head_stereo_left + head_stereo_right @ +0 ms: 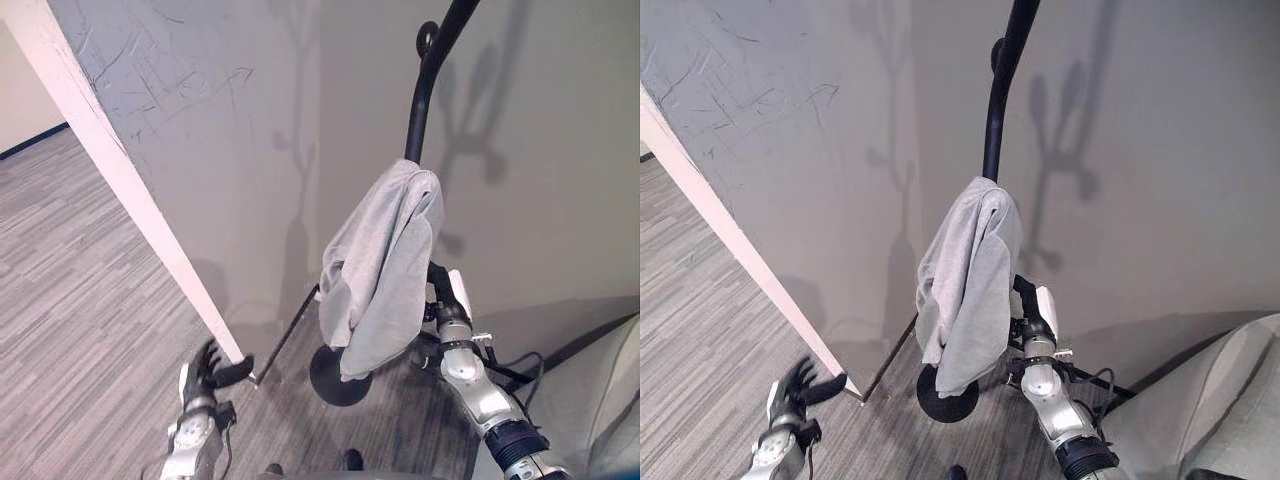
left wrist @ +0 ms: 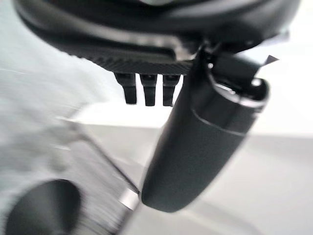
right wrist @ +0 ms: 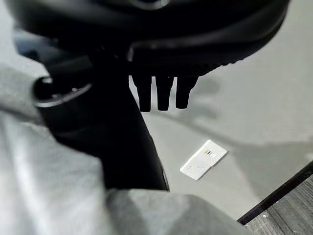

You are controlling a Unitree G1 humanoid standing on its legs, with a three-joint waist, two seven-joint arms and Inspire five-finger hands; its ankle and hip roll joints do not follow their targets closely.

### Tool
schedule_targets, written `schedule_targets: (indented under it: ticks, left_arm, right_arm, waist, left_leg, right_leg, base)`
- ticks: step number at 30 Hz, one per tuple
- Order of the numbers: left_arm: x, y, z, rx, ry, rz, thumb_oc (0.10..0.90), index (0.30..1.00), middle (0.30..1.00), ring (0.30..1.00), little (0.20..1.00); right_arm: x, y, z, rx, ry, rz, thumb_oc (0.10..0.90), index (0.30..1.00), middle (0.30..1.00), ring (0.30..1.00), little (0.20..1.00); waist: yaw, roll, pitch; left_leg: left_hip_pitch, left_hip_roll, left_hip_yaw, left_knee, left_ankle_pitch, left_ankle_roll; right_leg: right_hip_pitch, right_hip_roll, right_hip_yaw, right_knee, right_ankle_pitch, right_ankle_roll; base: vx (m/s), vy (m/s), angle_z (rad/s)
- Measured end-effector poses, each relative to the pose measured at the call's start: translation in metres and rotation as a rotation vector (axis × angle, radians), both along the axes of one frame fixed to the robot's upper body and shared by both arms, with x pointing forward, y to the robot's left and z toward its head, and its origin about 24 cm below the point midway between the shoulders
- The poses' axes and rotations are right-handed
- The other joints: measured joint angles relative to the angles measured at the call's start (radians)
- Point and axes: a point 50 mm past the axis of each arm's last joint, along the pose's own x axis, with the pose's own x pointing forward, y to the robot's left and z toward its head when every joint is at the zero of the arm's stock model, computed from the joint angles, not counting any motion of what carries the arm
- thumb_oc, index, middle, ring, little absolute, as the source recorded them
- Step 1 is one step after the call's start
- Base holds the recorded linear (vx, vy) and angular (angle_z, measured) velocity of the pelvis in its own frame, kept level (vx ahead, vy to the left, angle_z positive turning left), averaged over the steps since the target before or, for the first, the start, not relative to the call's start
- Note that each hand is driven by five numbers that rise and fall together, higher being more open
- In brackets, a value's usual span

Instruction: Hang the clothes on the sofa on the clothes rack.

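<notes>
From the left eye, the grey cloth (image 1: 378, 265) is draped over a hook of the black rack (image 1: 428, 85), hanging down in soft folds toward the round base (image 1: 335, 378). The right hand (image 1: 441, 296) sits just beside the cloth's lower edge; the left hand (image 1: 213, 370) hangs low by the white wall corner (image 1: 130, 185), well apart from it.

The right eye shows the same: cloth over the hook, sofa (image 1: 1215, 400) off at the lower right.

In the left wrist view the fingers (image 2: 148, 89) are straight and the thumb stands out, holding nothing.

In the right wrist view the fingers (image 3: 164, 93) are straight past the cloth (image 3: 44, 186), thumb alongside the fabric, not closed on it.

It looks light and limp, likely to slide off if tugged. I'd pinch it high, near the hook, where the folds bunch together.
</notes>
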Motion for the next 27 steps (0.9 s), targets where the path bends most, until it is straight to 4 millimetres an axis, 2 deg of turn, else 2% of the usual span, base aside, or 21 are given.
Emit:
schedule_targets:
  ticks: [2, 3, 5, 6, 9, 13, 16, 18, 21, 24, 25, 26, 27]
  left_arm:
    - [-0.022, -0.001, -0.013, -0.023, 0.098, 0.014, 0.800, 0.900, 0.900, 0.900, 0.900]
    - [-0.044, -0.004, -0.024, -0.055, 0.187, 0.054, 0.800, 0.900, 0.900, 0.900, 0.900]
    - [-0.061, -0.008, -0.030, -0.081, 0.254, 0.079, 0.800, 0.900, 0.900, 0.900, 0.900]
    - [-0.074, -0.010, -0.034, -0.106, 0.298, 0.102, 0.800, 0.900, 0.900, 0.900, 0.900]
    - [-0.086, -0.010, -0.037, -0.122, 0.342, 0.113, 0.800, 0.900, 0.900, 0.900, 0.900]
    - [-0.088, -0.009, -0.037, -0.126, 0.341, 0.108, 0.800, 0.900, 0.900, 0.900, 0.900]
    - [-0.085, -0.010, -0.037, -0.141, 0.313, 0.099, 0.800, 0.900, 0.900, 0.900, 0.900]
    - [-0.085, -0.010, -0.037, -0.146, 0.309, 0.090, 0.800, 0.900, 0.900, 0.900, 0.900]
    - [-0.084, -0.009, -0.037, -0.141, 0.303, 0.063, 0.800, 0.900, 0.900, 0.900, 0.900]
    - [-0.076, -0.012, -0.036, -0.133, 0.288, 0.014, 0.800, 0.900, 0.900, 0.900, 0.900]
    - [-0.077, -0.010, -0.036, -0.123, 0.293, 0.003, 0.800, 0.900, 0.900, 0.900, 0.900]
    - [-0.075, -0.015, -0.037, -0.132, 0.289, -0.012, 0.800, 0.900, 0.900, 0.900, 0.900]
    - [-0.077, -0.011, -0.036, -0.119, 0.301, -0.028, 0.800, 0.900, 0.900, 0.900, 0.900]
  right_arm:
    - [-0.003, -0.004, -0.002, 0.052, -0.001, -0.027, 0.800, 0.900, 0.900, 0.900, 0.900]
    - [-0.007, -0.006, -0.004, 0.105, -0.003, -0.054, 0.800, 0.900, 0.900, 0.900, 0.900]
    - [-0.012, -0.008, -0.008, 0.178, 0.005, -0.069, 0.800, 0.900, 0.900, 0.900, 0.900]
    - [-0.018, -0.009, -0.012, 0.281, 0.002, -0.093, 0.800, 0.900, 0.900, 0.900, 0.900]
    - [-0.034, -0.008, -0.023, 0.495, 0.005, -0.129, 0.800, 0.900, 0.900, 0.900, 0.900]
    - [-0.049, -0.010, -0.036, 0.722, 0.031, -0.153, 0.800, 0.900, 0.900, 0.900, 0.900]
    - [-0.066, -0.022, -0.051, 0.963, 0.026, -0.264, 0.800, 0.900, 0.900, 0.900, 0.900]
    - [-0.076, -0.030, -0.059, 1.144, -0.023, -0.344, 0.800, 0.900, 0.900, 0.900, 0.900]
    - [-0.079, -0.039, -0.057, 1.289, -0.129, -0.370, 0.800, 0.900, 0.900, 0.900, 0.900]
    - [-0.081, -0.038, -0.058, 1.401, -0.231, -0.396, 0.800, 0.900, 0.900, 0.900, 0.900]
    - [-0.083, -0.035, -0.063, 1.461, -0.268, -0.449, 0.800, 0.900, 0.900, 0.900, 0.900]
    - [-0.088, -0.033, -0.069, 1.464, -0.255, -0.475, 0.800, 0.900, 0.900, 0.900, 0.900]
    - [-0.092, -0.032, -0.079, 1.461, -0.220, -0.511, 0.800, 0.900, 0.900, 0.900, 0.900]
  waist:
    - [0.002, -0.001, 0.001]
    - [0.000, -0.002, 0.001]
    - [-0.001, -0.006, 0.004]
    - [0.000, -0.010, 0.006]
    - [-0.003, -0.016, 0.005]
    - [-0.032, -0.018, 0.004]
    - [-0.039, -0.018, 0.004]
    - [-0.059, -0.016, 0.004]
    - [-0.081, -0.016, 0.003]
    - [-0.084, -0.015, 0.000]
    - [-0.080, -0.012, -0.007]
    - [-0.082, -0.011, -0.012]
    - [-0.083, -0.010, -0.023]
  left_leg:
    - [0.001, 0.001, 0.001, -0.001, 0.001, -0.001]
    - [0.002, 0.001, 0.005, -0.002, 0.001, -0.001]
    - [0.003, 0.002, 0.012, -0.002, 0.000, -0.003]
    - [0.011, 0.004, 0.017, -0.005, -0.001, -0.003]
    - [0.016, 0.005, 0.036, -0.007, -0.005, -0.004]
    - [0.018, 0.008, 0.051, -0.008, -0.011, 0.000]
    - [0.021, 0.009, 0.066, -0.008, -0.012, -0.003]
    - [0.022, 0.011, 0.070, -0.008, -0.014, -0.003]
    - [0.021, 0.012, 0.077, -0.008, -0.015, -0.004]
    - [0.024, 0.014, 0.080, -0.008, -0.015, -0.006]
    - [0.022, 0.016, 0.081, -0.008, -0.017, -0.007]
    - [0.022, 0.016, 0.083, -0.008, -0.018, -0.008]
    - [0.021, 0.017, 0.086, -0.008, -0.019, -0.008]
  right_leg:
    - [-0.001, 0.000, 0.001, 0.000, 0.000, 0.000]
    - [-0.003, 0.000, 0.004, 0.000, 0.000, 0.000]
    - [-0.008, 0.001, 0.009, 0.000, 0.000, 0.000]
    - [-0.004, 0.003, 0.011, 0.000, 0.000, -0.001]
    - [-0.005, 0.008, 0.030, 0.000, -0.003, -0.005]
    - [-0.007, 0.009, 0.039, 0.000, 0.000, -0.001]
    - [-0.010, 0.012, 0.055, 0.000, 0.003, 0.003]
    - [-0.011, 0.014, 0.056, 0.000, 0.003, 0.003]
    - [-0.015, 0.015, 0.058, 0.000, 0.003, 0.003]
    - [-0.020, 0.017, 0.061, 0.000, 0.002, 0.002]
    - [-0.020, 0.019, 0.060, 0.000, 0.002, 0.002]
    - [-0.022, 0.020, 0.063, 0.000, -0.001, -0.003]
    - [-0.022, 0.022, 0.064, 0.000, -0.001, -0.003]
  base:
    - [-0.01, 0.003, -0.02]
    - [0.00, 0.005, -0.06]
    - [0.00, 0.002, -0.09]
    - [-0.01, -0.002, -0.11]
    - [0.00, 0.000, -0.17]
    - [0.00, -0.004, -0.13]
    - [0.00, -0.007, -0.13]
    - [0.01, -0.006, -0.07]
    - [0.00, 0.005, -0.05]
    - [-0.01, 0.009, -0.02]
    - [0.00, 0.000, 0.00]
    - [0.01, 0.024, -0.04]
    - [0.04, 0.012, -0.05]
